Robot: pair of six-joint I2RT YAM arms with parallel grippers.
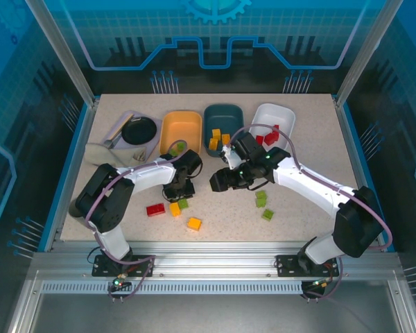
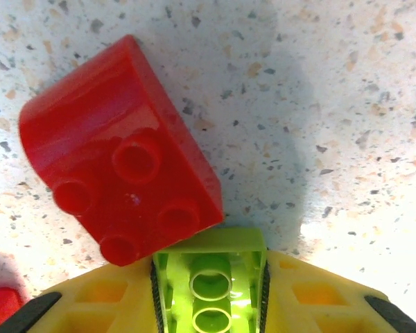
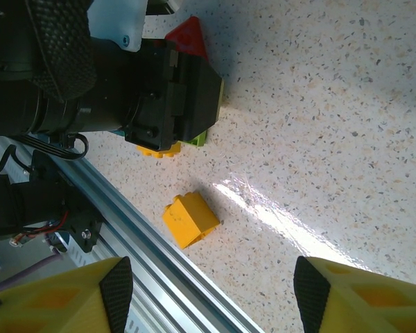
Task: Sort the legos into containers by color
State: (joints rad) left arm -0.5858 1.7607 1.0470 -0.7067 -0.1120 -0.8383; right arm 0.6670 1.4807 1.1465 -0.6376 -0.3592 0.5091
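Three tubs sit in a row at the far side of the surface [image 1: 229, 222]: an orange tub [image 1: 181, 125] on the left, a teal tub [image 1: 223, 114] in the middle and a white tub [image 1: 277, 114] on the right. Yellow-orange bricks [image 1: 215, 139] lie in the teal tub and red bricks [image 1: 270, 137] in the white tub. What looks like a green piece [image 1: 177, 147] sits at the near end of the orange tub, though the left arm partly hides it. The left claw [image 2: 209, 309] is down at the surface, near and left of centre, pinched narrow on a green brick [image 2: 209, 277] whose studs face the wrist camera. A red brick [image 2: 121, 149] lies studs-up just past the fingertips, one edge touching the green brick. The right claw [image 3: 211, 298] hovers just right of the left claw, its jaws standing wide with nothing between them. A lone yellow brick [image 3: 189, 218] rests on the surface below it, close to the near edge. Three loose green bricks [image 1: 263, 206] lie further right, beside the right arm. A black bowl [image 1: 139, 130] stands at the far left.
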